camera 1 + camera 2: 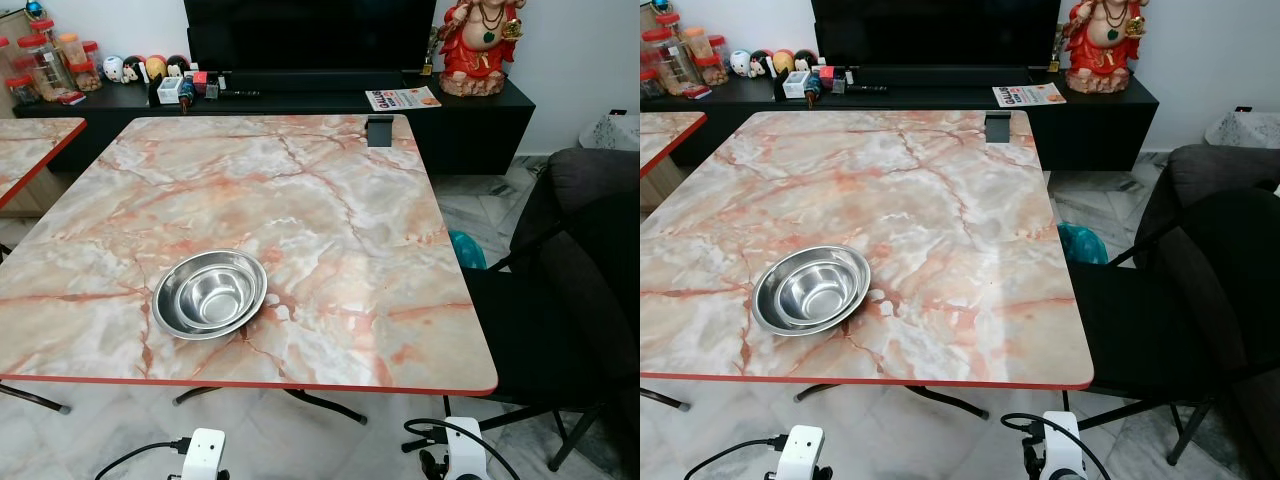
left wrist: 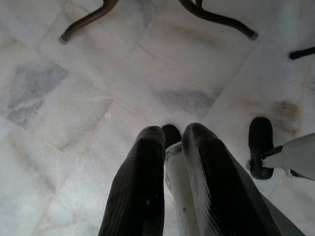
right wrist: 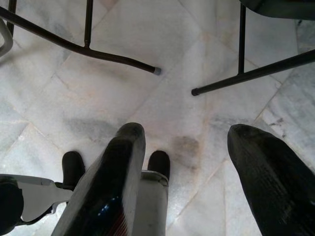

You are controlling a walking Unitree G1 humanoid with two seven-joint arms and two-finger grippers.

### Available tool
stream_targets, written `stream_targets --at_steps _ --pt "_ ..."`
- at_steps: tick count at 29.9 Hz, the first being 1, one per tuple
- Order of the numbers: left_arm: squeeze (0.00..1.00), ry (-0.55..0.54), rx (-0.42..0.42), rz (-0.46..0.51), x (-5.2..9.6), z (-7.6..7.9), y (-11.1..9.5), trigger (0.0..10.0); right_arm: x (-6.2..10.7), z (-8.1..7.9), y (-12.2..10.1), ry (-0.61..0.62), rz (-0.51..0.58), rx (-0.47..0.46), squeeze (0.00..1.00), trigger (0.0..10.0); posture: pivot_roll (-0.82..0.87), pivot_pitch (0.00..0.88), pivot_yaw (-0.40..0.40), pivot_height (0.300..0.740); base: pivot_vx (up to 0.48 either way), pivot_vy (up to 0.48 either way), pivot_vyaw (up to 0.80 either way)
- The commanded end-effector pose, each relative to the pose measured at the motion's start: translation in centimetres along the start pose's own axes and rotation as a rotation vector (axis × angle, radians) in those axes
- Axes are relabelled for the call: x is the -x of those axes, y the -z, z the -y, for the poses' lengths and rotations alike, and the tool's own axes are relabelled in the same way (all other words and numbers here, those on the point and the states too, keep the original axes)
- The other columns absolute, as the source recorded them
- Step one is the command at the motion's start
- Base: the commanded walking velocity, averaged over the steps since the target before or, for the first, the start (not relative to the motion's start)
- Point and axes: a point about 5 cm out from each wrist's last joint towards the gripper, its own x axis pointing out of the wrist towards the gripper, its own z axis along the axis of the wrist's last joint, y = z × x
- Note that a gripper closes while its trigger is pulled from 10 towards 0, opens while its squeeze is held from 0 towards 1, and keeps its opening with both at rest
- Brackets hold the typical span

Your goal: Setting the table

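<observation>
Two stainless steel bowls [image 1: 210,293] sat upright, the smaller nested in the larger, on the marble-patterned desk [image 1: 330,210], close to the near red-trimmed edge and toward the robot's left half of the top. A small dark holder [image 1: 380,131] stood at the far edge of the desk, well apart from the bowls.

Both arms hung low beneath the desk edge. The left tool [image 2: 172,140] pointed down at the pale marble floor [image 2: 74,98], its two black fingers [image 2: 140,182] drawn close together with only a narrow slit between them and nothing held. The right tool [image 3: 189,142] also faced the floor, its fingers [image 3: 115,167] spread wide apart and empty, with thin black chair legs [image 3: 236,78] lying beyond it.

A black chair [image 1: 570,290] stood just beside the desk on the robot's right. Behind the desk ran a low black cabinet [image 1: 460,120] carrying a dark television [image 1: 305,35], a red figurine [image 1: 480,45], a magazine [image 1: 402,98], several jars [image 1: 45,65] with red lids and small round ornaments [image 1: 140,68]. A second marble-patterned desk [image 1: 25,150] showed at the far left.
</observation>
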Motion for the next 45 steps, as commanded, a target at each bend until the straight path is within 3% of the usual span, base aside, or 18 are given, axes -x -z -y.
stream_targets --at_steps 1,45 --pt "0.0 -0.021 0.001 -0.027 0.2 -0.5 0.7 10.0 -0.1 -0.3 -0.4 -0.002 0.019 -0.018 0.0 10.0 -0.08 0.0 0.026 0.74 0.0 0.48 0.0" --pt "0.0 -0.13 0.049 -0.051 0.5 -3.1 0.7 10.0 -0.4 -1.5 -1.6 -0.022 0.048 -0.038 0.0 10.0 -0.07 0.0 0.052 0.74 0.0 0.48 0.0"
